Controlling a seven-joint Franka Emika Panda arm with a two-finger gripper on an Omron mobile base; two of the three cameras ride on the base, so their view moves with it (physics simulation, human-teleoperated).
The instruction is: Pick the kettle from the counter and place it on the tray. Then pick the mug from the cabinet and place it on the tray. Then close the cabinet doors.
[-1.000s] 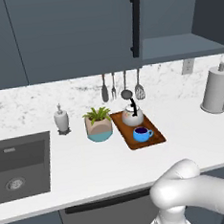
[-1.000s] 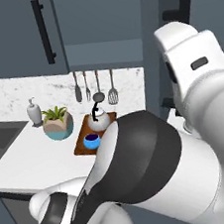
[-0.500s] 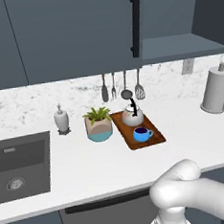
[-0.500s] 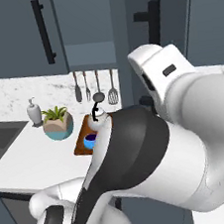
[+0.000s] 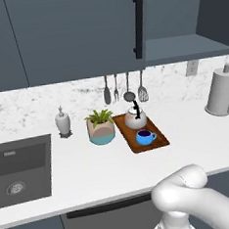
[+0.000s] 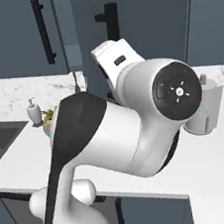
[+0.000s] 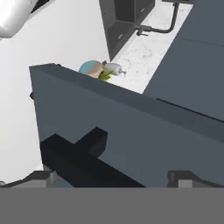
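With kettle (image 5: 135,117) and mug (image 5: 145,136) both on the tray (image 5: 158,141) (on the tabletop), door-closing is underway: the wide-open, empty hand (image 7: 113,178) faces the cabinet door's (image 7: 131,131) handle (image 7: 83,162), needing a push shut.

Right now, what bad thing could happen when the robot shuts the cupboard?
The gripper is open and sits right against the black bar handle of the cabinet door, so it might slip off or snag instead of pushing cleanly. One side of the cabinet is open above the counter. A hard shove might slam the door.
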